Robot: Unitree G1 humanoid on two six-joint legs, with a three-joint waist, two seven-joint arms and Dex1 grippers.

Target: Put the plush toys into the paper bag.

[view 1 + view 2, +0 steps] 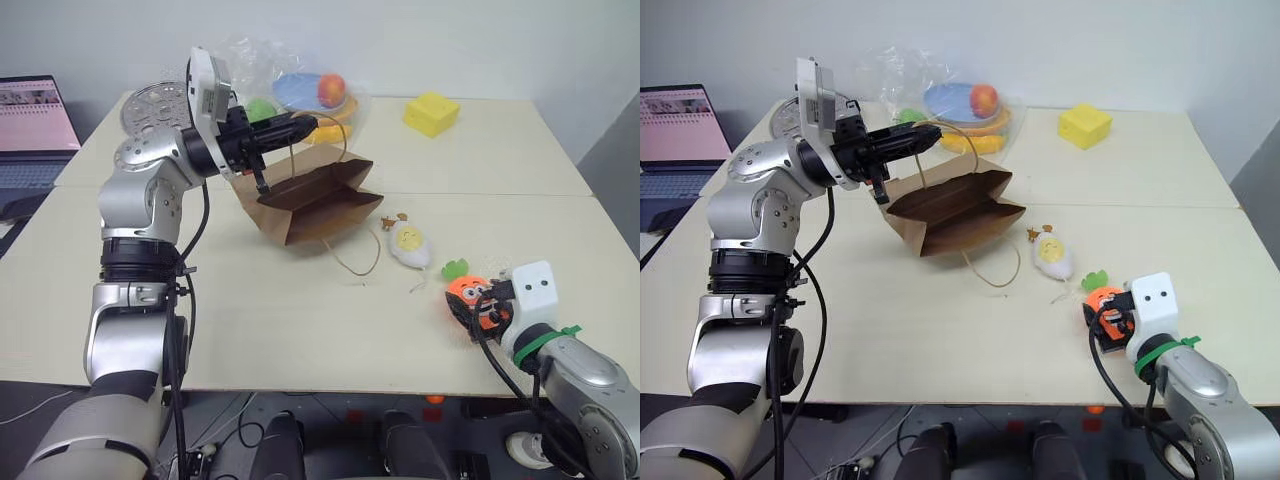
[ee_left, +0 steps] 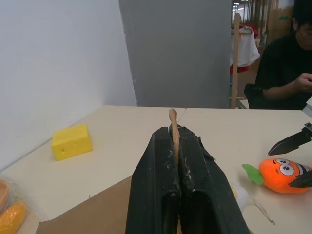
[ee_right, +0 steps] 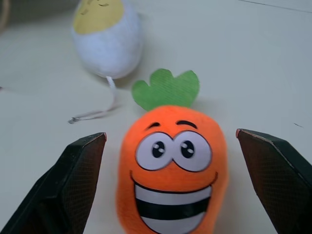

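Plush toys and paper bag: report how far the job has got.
Done: nothing bagged. The left gripper is shut on the twine handle, holding the paper bag tipped with its mouth open. In hand: the right gripper is open, its fingers on either side of the carrot plush on the table. Left: bag the carrot, then the egg plush lying beside the bag.

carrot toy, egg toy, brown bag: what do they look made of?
Carrot toy: soft plush, fuzzy orange pile, flat felt-like green top, printed face.
Egg toy: white fuzzy plush with a smoother yellow face patch and a thin cord loop.
Paper bag: matte brown kraft paper with sharp creases; its handle looks like twisted paper twine, pinched in the shut left gripper.
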